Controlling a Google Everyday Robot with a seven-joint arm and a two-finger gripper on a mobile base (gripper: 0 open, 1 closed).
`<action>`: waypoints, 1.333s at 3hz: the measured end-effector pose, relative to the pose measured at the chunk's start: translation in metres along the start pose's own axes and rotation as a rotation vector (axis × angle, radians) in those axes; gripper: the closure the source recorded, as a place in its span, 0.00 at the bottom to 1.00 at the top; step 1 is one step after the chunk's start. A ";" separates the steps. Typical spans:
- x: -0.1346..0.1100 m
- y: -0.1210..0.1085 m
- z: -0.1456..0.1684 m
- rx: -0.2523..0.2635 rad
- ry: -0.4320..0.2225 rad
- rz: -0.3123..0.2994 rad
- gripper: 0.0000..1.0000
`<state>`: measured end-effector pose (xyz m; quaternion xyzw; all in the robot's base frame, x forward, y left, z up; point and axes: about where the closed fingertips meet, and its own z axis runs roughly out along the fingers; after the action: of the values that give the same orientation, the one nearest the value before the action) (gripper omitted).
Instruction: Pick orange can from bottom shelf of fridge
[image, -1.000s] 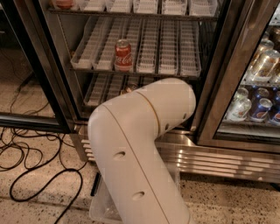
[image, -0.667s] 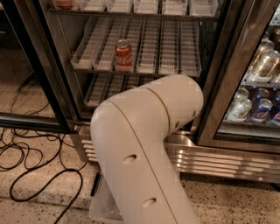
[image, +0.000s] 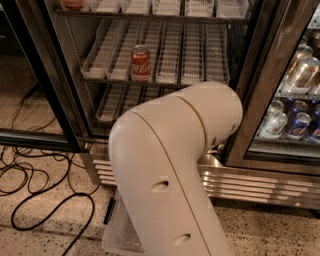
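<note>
the robot's bulky cream-coloured arm (image: 170, 165) fills the centre of the frame, reaching into the tall stainless-steel display fridge (image: 260, 182). the gripper sits out of sight behind the arm at lower centre, so we cannot tell whether it is open or closed. the small orange can is hidden there too. only the left lanes of the white slotted bottom shelf (image: 111, 104) show. we judge the risks plain: an unseen grasp could tip the can or snag a lane divider, and the elbow could strike the black-edged door frame (image: 247, 100) at right. a red coca-cola can (image: 141, 62) stands one rack up. black cables (image: 35, 175) loop over the speckled terrazzo floor (image: 270, 232) at lower left.
</note>
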<state>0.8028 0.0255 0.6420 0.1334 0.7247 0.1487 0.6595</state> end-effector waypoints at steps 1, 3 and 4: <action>0.003 -0.007 -0.042 0.076 0.058 0.108 1.00; 0.013 -0.023 -0.101 0.227 0.131 0.260 1.00; 0.013 -0.034 -0.109 0.263 0.144 0.323 1.00</action>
<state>0.6929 -0.0048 0.6265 0.3218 0.7522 0.1657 0.5506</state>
